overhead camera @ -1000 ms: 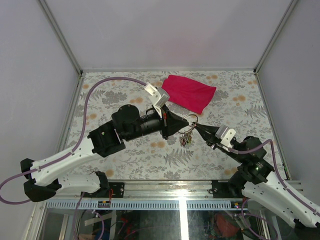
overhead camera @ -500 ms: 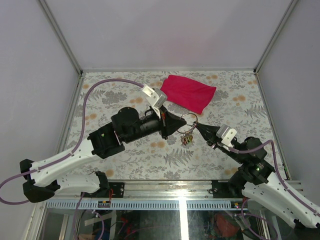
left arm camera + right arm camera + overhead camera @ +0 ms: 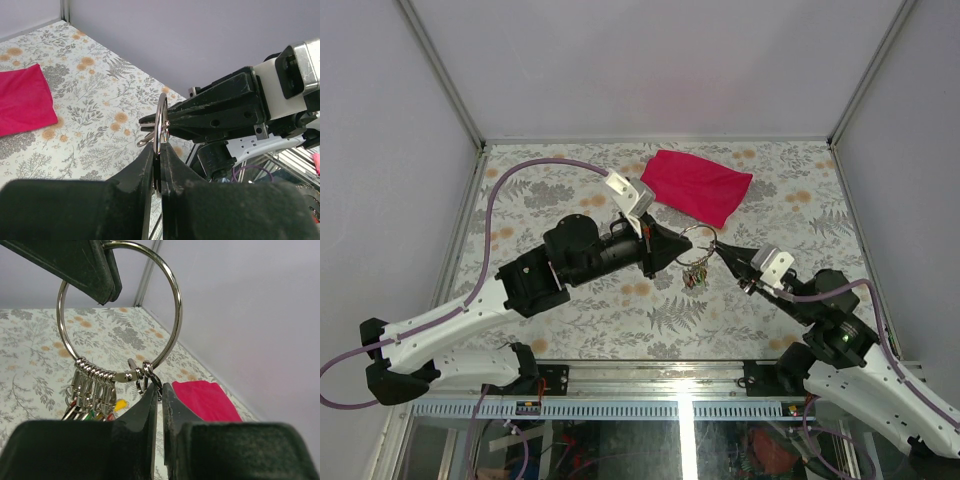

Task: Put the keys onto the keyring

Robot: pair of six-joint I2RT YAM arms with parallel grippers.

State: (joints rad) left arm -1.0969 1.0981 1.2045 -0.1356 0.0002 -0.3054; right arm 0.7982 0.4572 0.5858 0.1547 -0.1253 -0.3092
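The silver keyring [image 3: 698,243] hangs in the air between my two grippers. My left gripper [image 3: 678,248] is shut on its rim [image 3: 161,122], with the jaws [image 3: 159,150] pinching the wire edge-on. My right gripper [image 3: 720,247] is shut on a small twisted metal loop [image 3: 152,372] that hangs from the ring [image 3: 172,295] beside a clasp. A bunch of small keys [image 3: 92,390] dangles from the ring, with yellow [image 3: 120,404], green and red heads showing. It also shows in the top view [image 3: 695,276]. Whatever hangs below the loop is hidden between my right jaws.
A magenta cloth [image 3: 698,185] lies on the flowered table toward the far side, also in the left wrist view [image 3: 22,100] and the right wrist view [image 3: 202,400]. Grey walls enclose the table. The arms meet near mid-table.
My right gripper has shifted a little toward the far side and to the right. The keyring and left gripper have barely moved.
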